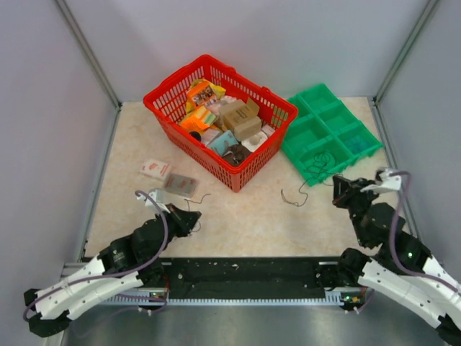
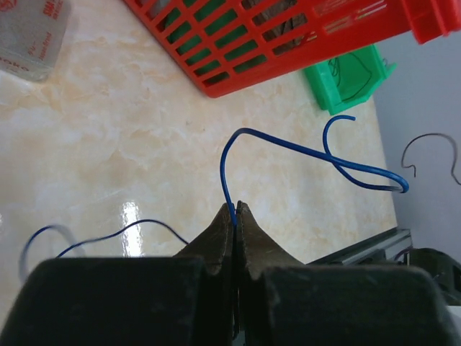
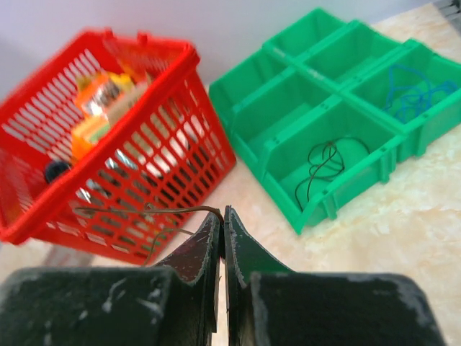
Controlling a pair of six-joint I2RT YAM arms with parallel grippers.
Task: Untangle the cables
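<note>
My left gripper is shut on a thin blue cable, which rises from the fingertips and loops off to the right above the table. From above, this gripper sits low at the near left. My right gripper is shut on a thin dark brown cable that runs left in front of the basket. That gripper is at the near right, and the dark cable curls just left of it. The two cables hang apart.
A red basket full of small packages stands at the back centre. A green tray to its right holds a black cable and a blue cable in separate compartments. Two flat packets lie left of the basket.
</note>
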